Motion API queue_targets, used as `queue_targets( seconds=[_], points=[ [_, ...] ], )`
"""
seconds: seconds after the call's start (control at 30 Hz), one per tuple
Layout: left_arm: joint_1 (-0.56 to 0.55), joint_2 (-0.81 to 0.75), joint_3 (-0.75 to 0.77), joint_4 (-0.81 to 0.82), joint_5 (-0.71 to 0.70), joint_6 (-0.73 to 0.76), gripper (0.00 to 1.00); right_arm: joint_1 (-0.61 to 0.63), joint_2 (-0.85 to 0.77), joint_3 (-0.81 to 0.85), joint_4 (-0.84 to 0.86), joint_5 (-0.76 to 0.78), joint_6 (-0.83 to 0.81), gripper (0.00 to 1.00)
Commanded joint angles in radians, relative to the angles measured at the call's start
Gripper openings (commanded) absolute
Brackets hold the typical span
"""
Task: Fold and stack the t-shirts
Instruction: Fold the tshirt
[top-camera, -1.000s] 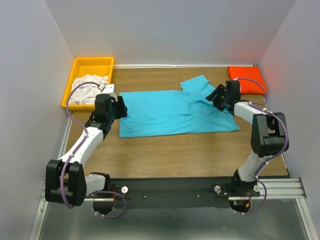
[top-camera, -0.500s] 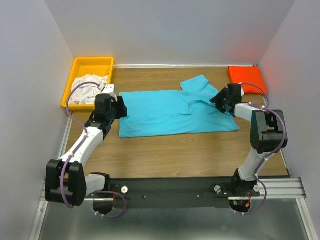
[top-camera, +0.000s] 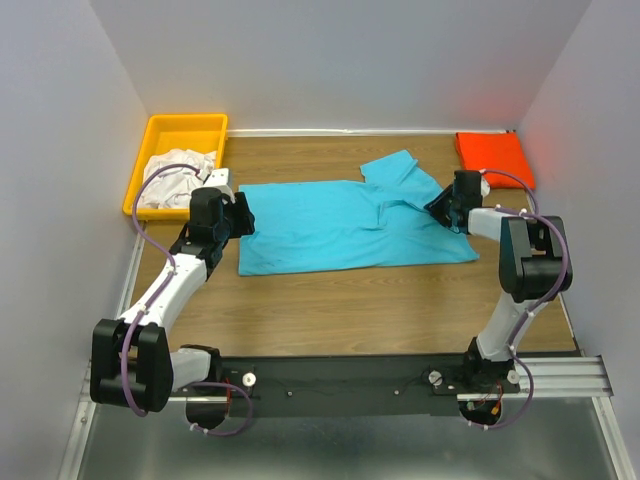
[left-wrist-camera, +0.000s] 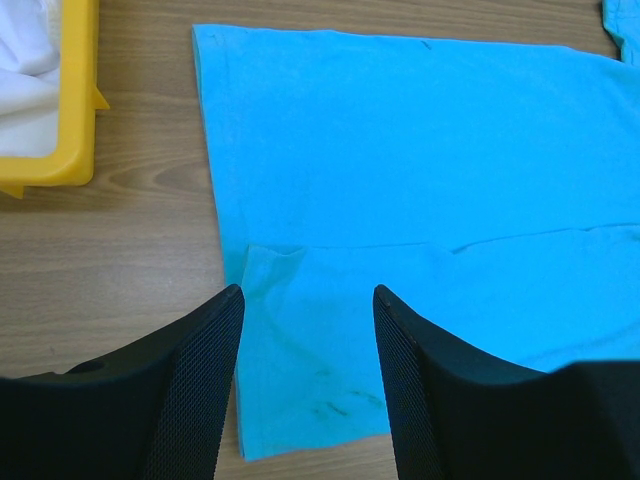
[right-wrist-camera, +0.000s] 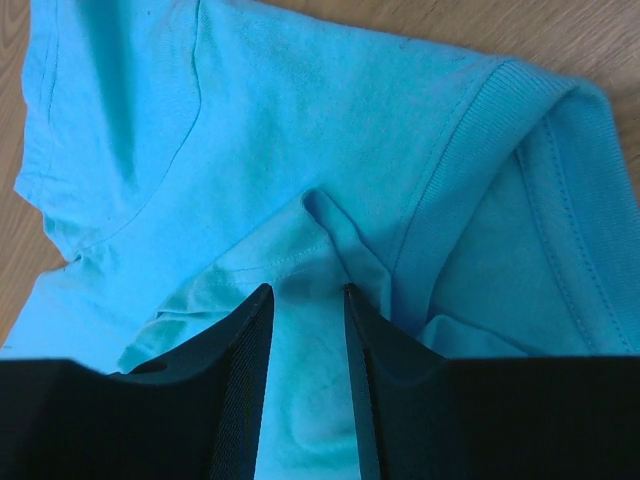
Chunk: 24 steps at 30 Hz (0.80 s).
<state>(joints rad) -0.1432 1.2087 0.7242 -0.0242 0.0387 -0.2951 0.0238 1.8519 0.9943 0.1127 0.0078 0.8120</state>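
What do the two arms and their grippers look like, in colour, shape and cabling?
Left arm and right arm alike: white links between bulky black joint housings, with a thin purple cable looping along each. The left gripper and right gripper are black; their two broad fingers taper to rounded tips and have finely textured faces. I see no markings.

White-and-black left arm (top-camera: 170, 285) extending forward, black two-finger left gripper (left-wrist-camera: 308, 300) partly open; right arm (top-camera: 525, 262) bending inward, right gripper (right-wrist-camera: 307, 296) fingers nearly meeting (grip unclear).
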Motion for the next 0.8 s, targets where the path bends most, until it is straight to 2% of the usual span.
queue_targets(
  seconds=[0.0, 0.1, 0.53, 0.6, 0.77],
  points=[
    [0.005, 0.006, 0.006, 0.009, 0.007, 0.014, 0.62, -0.012, 0.030, -0.016, 0.030, 0.040, 0.015, 0.39],
    [0.005, 0.006, 0.006, 0.009, 0.007, 0.014, 0.62, -0.013, 0.032, -0.017, 0.036, 0.040, 0.021, 0.37],
    [0.005, 0.015, 0.007, 0.009, 0.010, 0.014, 0.62, -0.013, 0.047, 0.041, 0.042, 0.009, -0.013, 0.04],
    [0.005, 0.017, 0.006, 0.009, 0.010, 0.014, 0.62, -0.012, 0.055, 0.056, 0.041, 0.004, -0.014, 0.01],
    [0.005, 0.017, 0.006, 0.009, 0.010, 0.016, 0.62, -0.013, 0.075, 0.092, 0.041, -0.029, -0.019, 0.01]
  ],
)
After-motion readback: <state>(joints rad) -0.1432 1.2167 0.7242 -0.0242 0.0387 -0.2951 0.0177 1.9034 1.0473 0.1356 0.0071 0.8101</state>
